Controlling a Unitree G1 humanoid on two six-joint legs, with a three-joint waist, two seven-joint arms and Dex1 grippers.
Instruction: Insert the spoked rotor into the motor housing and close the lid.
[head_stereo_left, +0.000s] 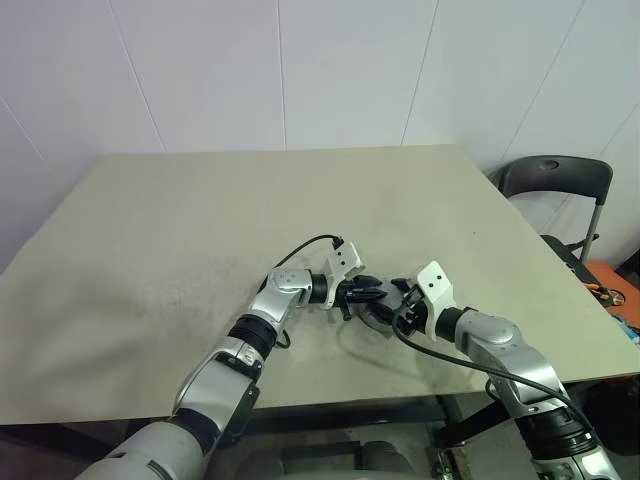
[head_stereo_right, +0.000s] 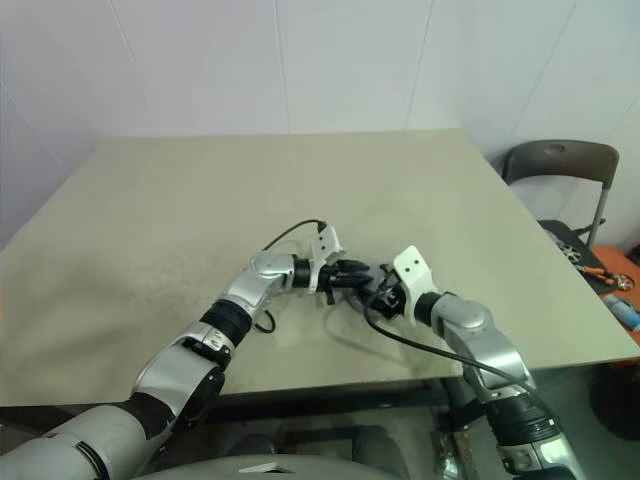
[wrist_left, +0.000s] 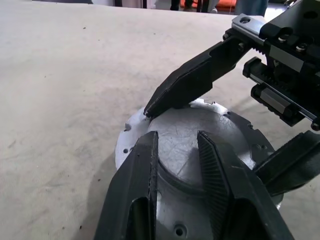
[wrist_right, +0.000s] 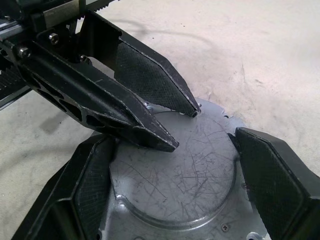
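Right gripper: we find the right gripper (wrist_right: 172, 200) spread wide, its black fingers flanking the round scratched grey metal lid (wrist_right: 175, 170) on opposite sides; actual contact we cannot confirm.
Left gripper: the left gripper (wrist_left: 175, 145) is narrowed, empty, tips hovering over the lid's raised centre.
Lid: it sits on the motor housing on the beige table (head_stereo_left: 200, 220), near the front edge, between both arms.
Key relation: the lid sits directly below both tools; we judge the right one better placed for pressing it down.
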